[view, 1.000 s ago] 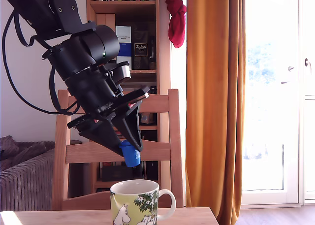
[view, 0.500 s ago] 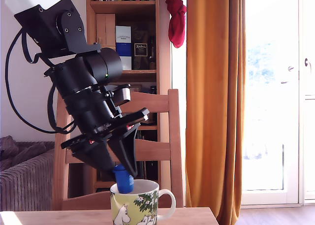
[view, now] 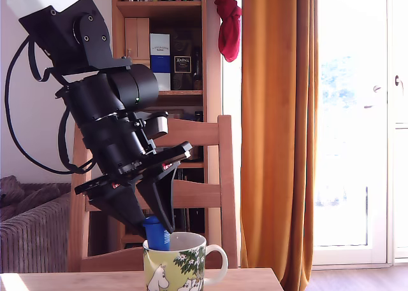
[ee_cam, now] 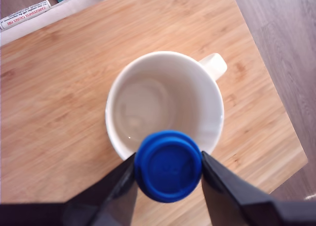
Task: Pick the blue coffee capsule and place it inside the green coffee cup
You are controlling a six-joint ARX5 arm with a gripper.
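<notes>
Over the table's middle in the wrist view, the gripper pinches the blue coffee capsule at the green coffee cup's rim; placement underway; next, release over its white interior.

capsule: glossy plastic | cup: glazed ceramic | table: wood

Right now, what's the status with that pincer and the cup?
Pincer shut on capsule. Capsule at cup rim, not released. Cup empty, nothing in the way.
</notes>
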